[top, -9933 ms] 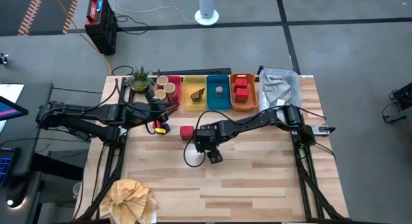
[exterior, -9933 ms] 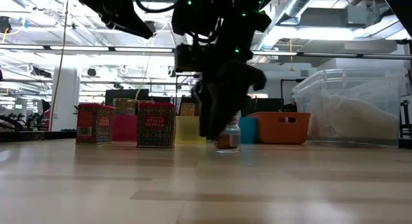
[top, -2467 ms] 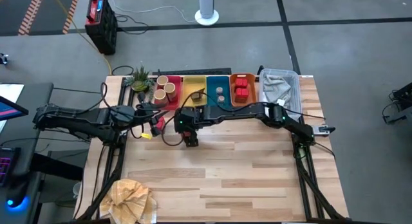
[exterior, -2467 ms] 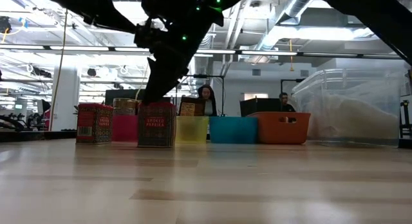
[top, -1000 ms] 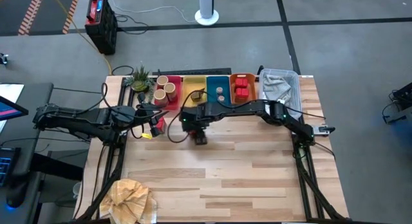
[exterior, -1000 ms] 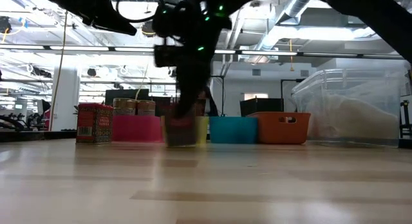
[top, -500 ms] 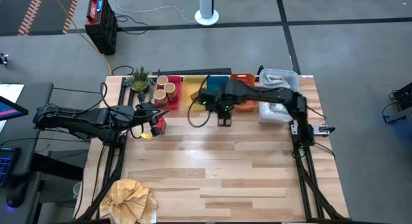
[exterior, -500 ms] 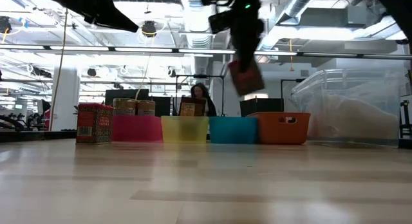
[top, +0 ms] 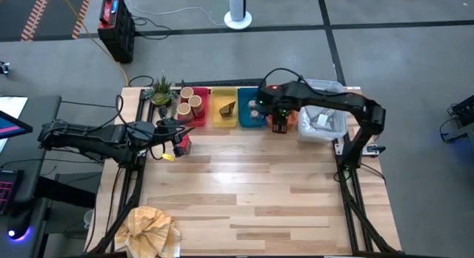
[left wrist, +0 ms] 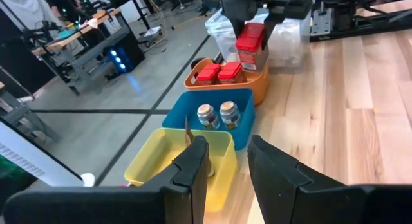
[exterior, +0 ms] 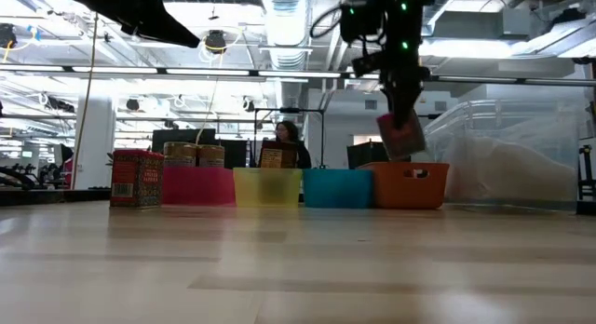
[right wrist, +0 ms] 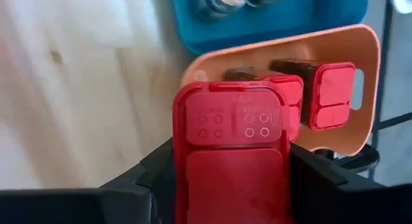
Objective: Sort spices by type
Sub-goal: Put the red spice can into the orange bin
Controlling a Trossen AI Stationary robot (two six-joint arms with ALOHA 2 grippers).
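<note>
A red, boxy spice pack with a flat red lid (right wrist: pixel 230 143) is clamped between the two dark fingers of the right gripper (top: pixel 279 123) and is held in the air over the near edge of the long orange plastic bin (top: pixel 284 121). The height is given by the low view, where the pack (exterior: pixel 400 134) hangs tilted, clear above the orange bin (exterior: pixel 407 185) and not touching it. The right wrist view alone shows the pack's lid from above, with two more red-lidded packs (right wrist: pixel 322 95) lying side by side in the orange bin (right wrist: pixel 351 40) beyond it. In the left wrist view the same held pack (left wrist: pixel 252 47) is seen from afar above the two packs (left wrist: pixel 219 73) in that bin, and just beside the orange bin a blue plastic bin (left wrist: pixel 244 121) holds two small glass jars with pale tops (left wrist: pixel 216 114). Beside the blue bin stands a yellow plastic bin (left wrist: pixel 154 166), partly hidden behind the left gripper (left wrist: pixel 228 161), whose fingers stand a little apart and hold nothing. In the high view a dark brown wedge (top: pixel 227 108) lies in the yellow bin (top: pixel 216 118), and three tan cylinders (top: pixel 191 101) stand in a pink bin (top: pixel 200 120) farthest from the orange bin. The left gripper (top: pixel 172 135) waits near the pink bin, just beside a lone red pack (top: pixel 182 144) on the wooden table (top: pixel 252 199), which the low view shows upright (exterior: pixel 136 178).
</note>
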